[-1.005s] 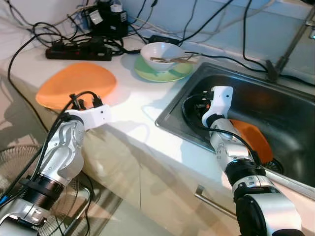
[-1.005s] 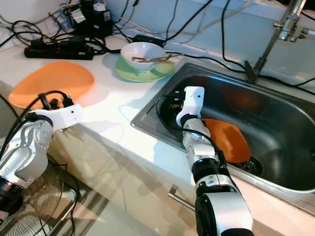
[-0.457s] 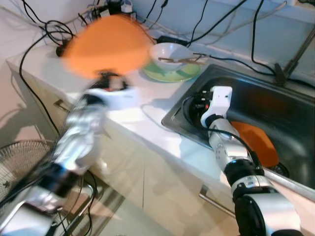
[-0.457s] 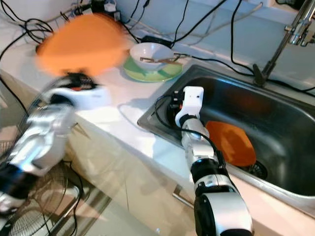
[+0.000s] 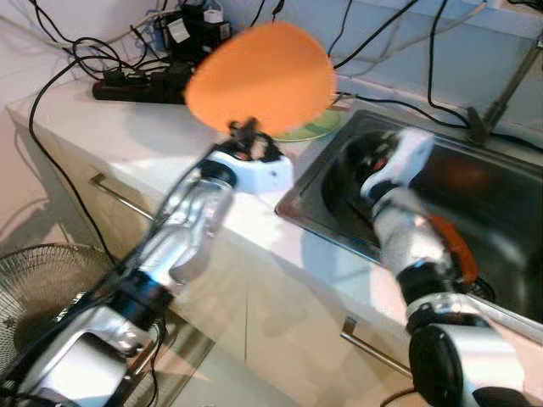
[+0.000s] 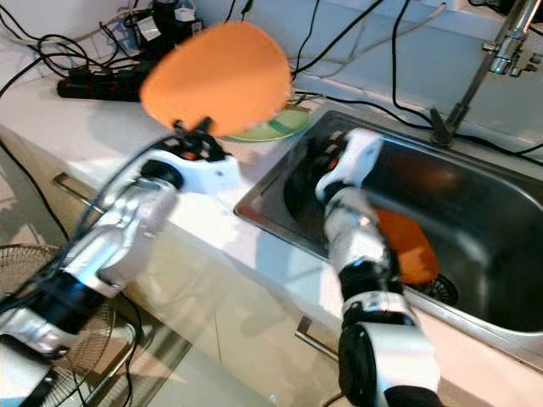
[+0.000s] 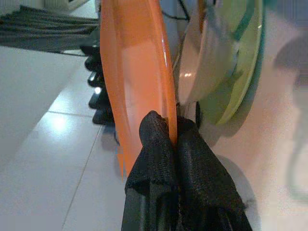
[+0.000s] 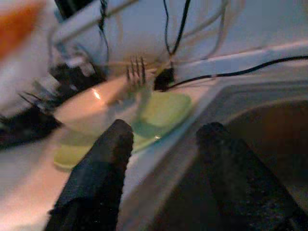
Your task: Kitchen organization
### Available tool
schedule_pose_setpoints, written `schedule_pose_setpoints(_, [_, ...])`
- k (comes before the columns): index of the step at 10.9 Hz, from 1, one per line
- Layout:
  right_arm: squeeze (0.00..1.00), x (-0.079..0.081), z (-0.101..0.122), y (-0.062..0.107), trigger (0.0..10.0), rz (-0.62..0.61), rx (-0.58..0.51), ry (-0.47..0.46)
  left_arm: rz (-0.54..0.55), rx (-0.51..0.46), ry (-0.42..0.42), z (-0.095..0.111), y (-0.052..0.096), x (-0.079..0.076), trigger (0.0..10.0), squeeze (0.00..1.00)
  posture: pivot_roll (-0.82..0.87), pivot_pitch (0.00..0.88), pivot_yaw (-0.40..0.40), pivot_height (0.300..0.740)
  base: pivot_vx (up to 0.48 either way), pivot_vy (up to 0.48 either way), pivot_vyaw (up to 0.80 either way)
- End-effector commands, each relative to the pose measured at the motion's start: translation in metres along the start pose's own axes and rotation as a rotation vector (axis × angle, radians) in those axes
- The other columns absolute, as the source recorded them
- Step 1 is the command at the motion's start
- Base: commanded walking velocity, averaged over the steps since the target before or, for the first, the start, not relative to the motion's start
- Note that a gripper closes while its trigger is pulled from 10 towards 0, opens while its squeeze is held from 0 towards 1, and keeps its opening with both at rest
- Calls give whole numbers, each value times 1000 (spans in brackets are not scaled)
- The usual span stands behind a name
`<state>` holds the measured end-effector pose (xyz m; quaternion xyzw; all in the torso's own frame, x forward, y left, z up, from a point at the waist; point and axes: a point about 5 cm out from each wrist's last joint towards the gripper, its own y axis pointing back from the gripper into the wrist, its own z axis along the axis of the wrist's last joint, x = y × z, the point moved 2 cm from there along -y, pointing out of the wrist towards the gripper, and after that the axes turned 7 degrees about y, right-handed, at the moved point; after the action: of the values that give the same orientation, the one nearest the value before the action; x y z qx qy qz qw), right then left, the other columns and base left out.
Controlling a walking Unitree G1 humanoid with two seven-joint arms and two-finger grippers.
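My left gripper (image 7: pixel 166 130) is shut on the rim of an orange plate (image 5: pixel 259 76) and holds it up on edge above the counter, just left of the sink (image 5: pixel 339 222). A second orange plate (image 6: pixel 407 246) lies in the sink basin. Beside and above it, my right arm (image 5: pixel 399 161) is blurred with motion. My right gripper (image 8: pixel 166 129) is open and holds nothing. Beyond its fingers, a white bowl (image 8: pixel 96 108) with a fork in it sits on a green plate (image 8: pixel 163 110), at the back of the counter next to the sink.
A black power strip (image 5: pixel 136 85) and tangled cables lie along the counter's back. The faucet (image 6: pixel 501 42) rises behind the sink at the right. Cupboard handles (image 5: pixel 119 197) line the front, and a floor fan (image 5: pixel 34 288) stands at the lower left.
My left gripper has lifted the orange plate off the counter and swung it right, toward the sink. My right arm has risen a little in the sink.
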<state>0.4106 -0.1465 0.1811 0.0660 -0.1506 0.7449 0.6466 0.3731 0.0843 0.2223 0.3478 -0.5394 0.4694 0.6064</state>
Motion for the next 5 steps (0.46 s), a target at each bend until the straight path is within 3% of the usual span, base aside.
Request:
schedule_pose_setpoints(1, [0,0,9,-2,10000,23,-21,-55,72,-39,-21,10,-5,18,10000,0,221,0,-25,740,0,0,0])
schedule_pose_setpoints(4, [0,-14,26,0,10000,-21,-94,-228,71,-48,-20,11,-9,18,10000,0,219,3,-23,740,0,0,0])
schedule_pose_setpoints(5, [0,-20,33,1,10000,-42,-130,-334,64,-57,-25,11,-9,16,10000,0,222,6,-24,740,0,0,0])
